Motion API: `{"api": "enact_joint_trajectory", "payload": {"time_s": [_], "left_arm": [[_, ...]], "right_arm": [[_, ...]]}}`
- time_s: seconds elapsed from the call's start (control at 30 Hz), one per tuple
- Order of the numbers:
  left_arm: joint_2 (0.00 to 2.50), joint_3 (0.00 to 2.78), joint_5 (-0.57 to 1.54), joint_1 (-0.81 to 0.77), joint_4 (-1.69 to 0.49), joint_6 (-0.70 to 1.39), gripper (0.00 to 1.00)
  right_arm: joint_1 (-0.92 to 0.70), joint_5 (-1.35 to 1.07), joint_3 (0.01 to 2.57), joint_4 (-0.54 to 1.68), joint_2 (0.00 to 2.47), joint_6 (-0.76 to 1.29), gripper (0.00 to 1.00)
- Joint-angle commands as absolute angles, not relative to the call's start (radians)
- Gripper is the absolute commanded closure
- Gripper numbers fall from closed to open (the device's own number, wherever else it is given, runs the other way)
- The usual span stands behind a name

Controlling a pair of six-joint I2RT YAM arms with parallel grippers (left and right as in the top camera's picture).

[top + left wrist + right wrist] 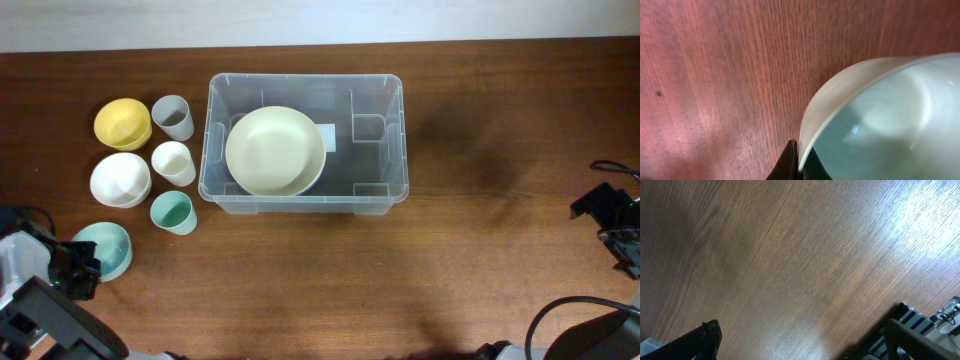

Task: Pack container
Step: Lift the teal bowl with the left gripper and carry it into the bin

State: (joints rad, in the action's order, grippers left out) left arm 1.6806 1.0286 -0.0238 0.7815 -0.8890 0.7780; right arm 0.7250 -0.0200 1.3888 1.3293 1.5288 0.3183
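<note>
Overhead: the container (305, 140) stands mid-tabletop (500, 260), its far rim near the tabletop's far edge. A cream plate (275, 150) lies in its left half, and its right half is open. Just left, close-set, stand a yellow bowl (122, 122), grey cup (173, 117), white bowl (120, 180), white cup (173, 162) and teal cup (172, 212). Open wood runs right to the right tool (612, 215). The left tool (80, 268) meets a pale teal bowl (108, 245) near the front-left corner. Left wrist: dark fingers (789, 161) pinch that bowl's rim. Right wrist: jaws spread wide above plain wood.
</note>
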Motion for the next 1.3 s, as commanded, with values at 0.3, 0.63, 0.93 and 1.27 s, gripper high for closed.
{"api": "enact_joint_trajectory", "payload": {"time_s": [0.3, 0.63, 0.93, 1.27], "left_arm": [[1.384, 1.435, -0.063, 0.698, -1.029, 0.705, 0.99], [1.248, 1.562, -0.003, 0.138, -0.713, 0.706, 0.99], [1.518, 1.562, -0.060, -0.356, -0.402, 0.701, 0.99], [1.821, 1.563, -0.059, -0.483, -0.300, 0.634, 0.99]], "right_arm": [[0.727, -0.019, 1.386, 1.327, 1.534, 0.330, 0.01], [0.727, -0.018, 1.386, 1.327, 1.534, 0.330, 0.01], [0.727, -0.019, 1.386, 1.327, 1.534, 0.330, 0.01], [0.727, -0.019, 1.386, 1.327, 1.534, 0.330, 0.01]]}}
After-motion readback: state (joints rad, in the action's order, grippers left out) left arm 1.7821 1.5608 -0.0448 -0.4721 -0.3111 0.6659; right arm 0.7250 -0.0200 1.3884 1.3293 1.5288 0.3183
